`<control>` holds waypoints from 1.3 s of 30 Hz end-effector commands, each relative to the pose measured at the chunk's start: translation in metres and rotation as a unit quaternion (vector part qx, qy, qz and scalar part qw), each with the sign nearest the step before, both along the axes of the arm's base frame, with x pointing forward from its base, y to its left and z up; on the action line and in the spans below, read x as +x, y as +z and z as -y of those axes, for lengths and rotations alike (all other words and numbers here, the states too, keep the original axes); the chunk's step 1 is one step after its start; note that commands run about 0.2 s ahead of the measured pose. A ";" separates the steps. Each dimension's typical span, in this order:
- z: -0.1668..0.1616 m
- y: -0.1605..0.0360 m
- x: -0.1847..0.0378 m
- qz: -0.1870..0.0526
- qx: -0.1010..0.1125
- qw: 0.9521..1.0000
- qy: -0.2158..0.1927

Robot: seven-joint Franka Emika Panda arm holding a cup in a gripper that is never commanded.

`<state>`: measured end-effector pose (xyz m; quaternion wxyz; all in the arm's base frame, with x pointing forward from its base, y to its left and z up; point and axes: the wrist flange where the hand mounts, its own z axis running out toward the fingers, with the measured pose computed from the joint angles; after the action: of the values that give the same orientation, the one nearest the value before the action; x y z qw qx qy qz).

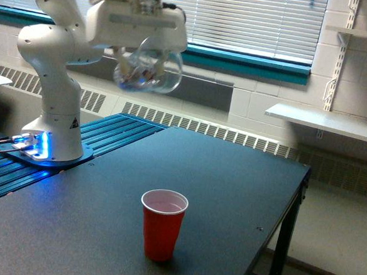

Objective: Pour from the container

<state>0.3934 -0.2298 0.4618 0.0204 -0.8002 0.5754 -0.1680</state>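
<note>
In the exterior view, 1 red cup (163, 225) stands upright on the dark table (229, 197), open mouth up, with bare tabletop all around it. The robot base (51, 141) sits at the view's left on blue ribbed rails (17, 179). Behind are a window with blinds (242, 16), a teal sill (252, 62) and a wall shelf (326, 122) at the view's right. Nothing stands between the red cup and the arm's load.

The gripper (145, 50) hangs high above the table – its fingers are hidden behind the white housing and the clear plastic, yet it carries the container (148, 71), which hangs directly beneath it. The container is well above the red cup and toward the view's left of it.

The container looks tilted, but its mouth and long axis cannot be made out – small reddish and whitish pieces lie inside it.
</note>
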 end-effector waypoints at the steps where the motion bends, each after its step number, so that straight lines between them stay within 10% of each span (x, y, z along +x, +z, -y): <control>1: 0.003 -0.031 -0.006 -0.030 0.012 0.999 -0.018; 39: -0.006 -0.115 0.024 -0.085 0.073 0.993 -0.040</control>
<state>0.4054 -0.2305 0.3434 0.0166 -0.7797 0.6235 -0.0559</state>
